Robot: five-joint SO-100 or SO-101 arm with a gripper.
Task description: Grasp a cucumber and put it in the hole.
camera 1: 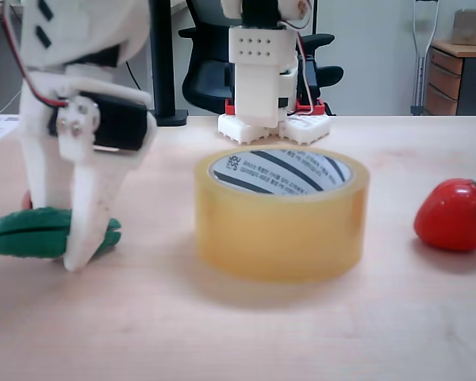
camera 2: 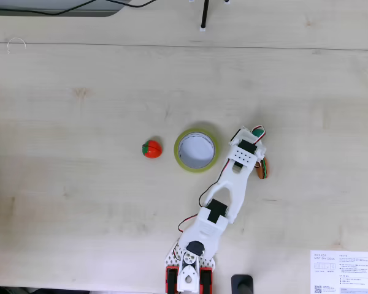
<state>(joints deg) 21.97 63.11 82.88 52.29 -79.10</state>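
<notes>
Low fixed view: end effector (camera 1: pixel 67 238) straddles cucumber (camera 1: pixel 32 232) on counter (camera 1: pixel 246 333). Top fixed view shows hole (camera 2: pixel 195 149) w/ bare counter.

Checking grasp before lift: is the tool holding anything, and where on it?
The tool straddles the cucumber, which lies on the table, near its right end in the low fixed view. Whether the fingers actually clamp it cannot be told.

Red strawberry toy (camera 1: pixel 454 214) on table (camera 1: pixel 238 333); burger toy (camera 2: pixel 265 168)
</notes>
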